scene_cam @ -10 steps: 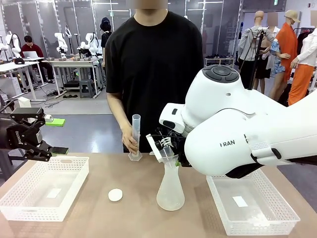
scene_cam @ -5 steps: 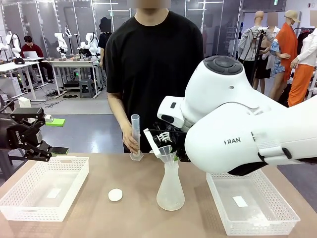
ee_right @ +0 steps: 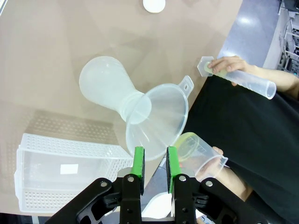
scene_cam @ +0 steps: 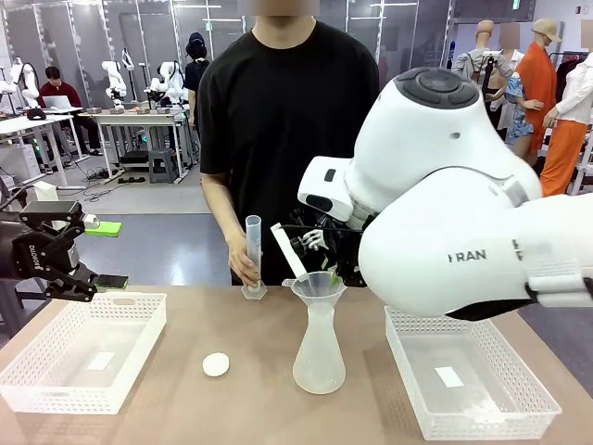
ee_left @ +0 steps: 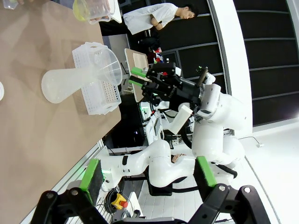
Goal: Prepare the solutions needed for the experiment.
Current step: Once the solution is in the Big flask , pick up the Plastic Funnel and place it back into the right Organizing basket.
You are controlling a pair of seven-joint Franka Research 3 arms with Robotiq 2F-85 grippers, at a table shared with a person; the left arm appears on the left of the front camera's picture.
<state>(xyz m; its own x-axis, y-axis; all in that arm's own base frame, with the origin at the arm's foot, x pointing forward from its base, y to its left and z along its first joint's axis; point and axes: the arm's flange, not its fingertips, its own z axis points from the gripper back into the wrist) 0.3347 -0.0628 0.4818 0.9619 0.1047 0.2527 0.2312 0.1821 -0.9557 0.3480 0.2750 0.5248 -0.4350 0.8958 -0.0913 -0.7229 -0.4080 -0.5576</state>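
A frosted conical flask (scene_cam: 320, 362) (ee_right: 103, 86) stands mid-table with a clear funnel (scene_cam: 318, 286) (ee_right: 159, 116) upright in its neck. I see no liquid inside the flask. My right gripper (scene_cam: 326, 269) (ee_right: 155, 161) is part open at the funnel's rim. Behind the funnel, a person's hand tilts a clear beaker (ee_right: 198, 154) (ee_left: 93, 9) holding the pale yellow solutions (ee_right: 186, 145). The person's other hand holds a tall graduated cylinder (scene_cam: 252, 255) (ee_right: 243, 77) upright on the table. My left gripper (scene_cam: 109, 255) (ee_left: 148, 171) hangs open and empty off the table's left side.
White mesh baskets sit at the front left (scene_cam: 83, 348) and front right (scene_cam: 473, 380) (ee_right: 70, 168). A small white round cap (scene_cam: 216, 364) (ee_right: 154, 4) lies left of the flask. My right arm's bulk (scene_cam: 463, 241) looms over the right basket.
My right arm has risen. The funnel has gone from tilted over the flask to upright in its neck. The left arm has not moved.
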